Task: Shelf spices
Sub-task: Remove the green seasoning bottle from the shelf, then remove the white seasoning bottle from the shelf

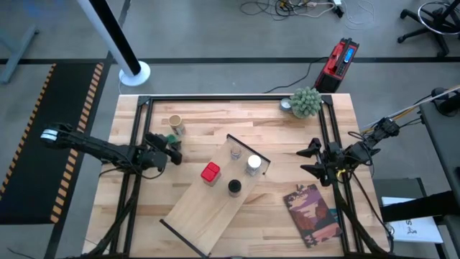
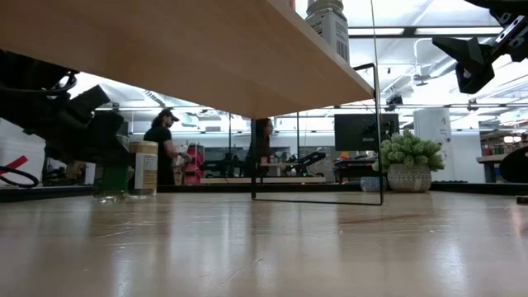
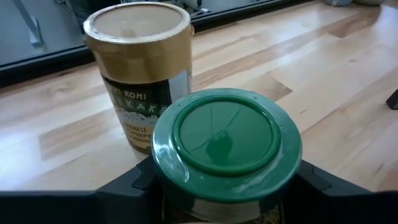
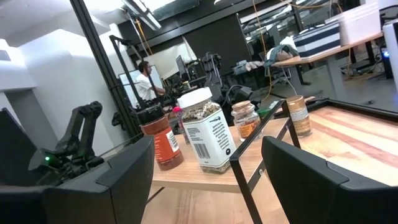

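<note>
The shelf, a pale board with black end rails, lies slantwise across the table's middle. A red jar, a black-topped jar, a white-topped jar and a clear glass jar stand on it. At the far left, a tan-topped jar stands upright on the table. Just near of it is the green-topped jar, with my left gripper shut on it. My right gripper hangs open at the table's right side, above the table, with nothing between its fingers. My left gripper pinches the green-topped jar between its two fingers, one on each side of the body just under the lid. The fingers come from the table's left, slanting a little downward. The jar is upright, and in the low view its base seems to rest on the table.
A fuzzy green potted plant stands at the far right corner. A reddish book lies flat at the near right. Black frame rails run around the table. People stand in the room beyond.
</note>
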`<state>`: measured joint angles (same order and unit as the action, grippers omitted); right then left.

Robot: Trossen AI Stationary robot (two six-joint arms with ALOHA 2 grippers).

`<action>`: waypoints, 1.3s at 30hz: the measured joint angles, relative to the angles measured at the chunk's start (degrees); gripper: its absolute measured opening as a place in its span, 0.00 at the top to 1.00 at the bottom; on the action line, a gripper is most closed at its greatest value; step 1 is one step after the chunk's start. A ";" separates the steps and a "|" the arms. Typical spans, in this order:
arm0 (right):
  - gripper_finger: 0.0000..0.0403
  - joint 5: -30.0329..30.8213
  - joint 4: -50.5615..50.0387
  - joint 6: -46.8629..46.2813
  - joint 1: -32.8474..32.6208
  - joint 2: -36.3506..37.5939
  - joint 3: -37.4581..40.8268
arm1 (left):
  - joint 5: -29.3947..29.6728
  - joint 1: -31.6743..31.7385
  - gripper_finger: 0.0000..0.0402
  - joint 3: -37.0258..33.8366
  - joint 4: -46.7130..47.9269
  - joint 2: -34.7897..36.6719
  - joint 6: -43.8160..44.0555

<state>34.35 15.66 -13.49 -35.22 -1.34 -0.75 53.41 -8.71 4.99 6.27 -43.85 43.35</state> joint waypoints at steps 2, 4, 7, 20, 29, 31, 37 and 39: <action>0.32 0.02 0.02 0.10 -0.01 0.00 0.00 | 0.04 0.00 0.51 0.00 -0.07 -0.26 0.20; 0.32 0.17 0.02 0.19 0.01 0.00 0.00 | 0.04 0.00 0.50 0.00 -0.12 -0.50 0.25; 0.32 0.17 0.04 0.10 0.00 0.00 0.00 | 0.00 0.00 0.49 0.00 -0.20 -1.02 0.66; 0.32 0.17 0.00 0.01 -0.01 0.01 0.00 | -1.67 -0.09 0.30 0.02 -5.40 -0.99 -7.85; 0.32 0.10 -0.64 -0.95 0.01 0.00 0.00 | -3.48 -0.09 0.18 3.64 -4.57 -0.90 -13.62; 0.32 0.05 -0.61 -1.02 -0.01 0.01 0.00 | -3.68 -0.09 0.18 6.12 -2.62 -0.90 -15.93; 0.32 -0.29 -0.59 -1.12 -0.01 0.00 0.00 | -7.45 -0.09 0.21 15.80 10.72 -1.06 -17.77; 0.32 -0.42 -0.59 -1.53 -0.01 0.00 0.00 | -8.71 -0.09 0.22 19.51 16.47 -1.06 -17.44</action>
<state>33.93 15.07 -15.03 -35.22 -1.34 -0.75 44.70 -8.80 24.50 22.75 -44.91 25.91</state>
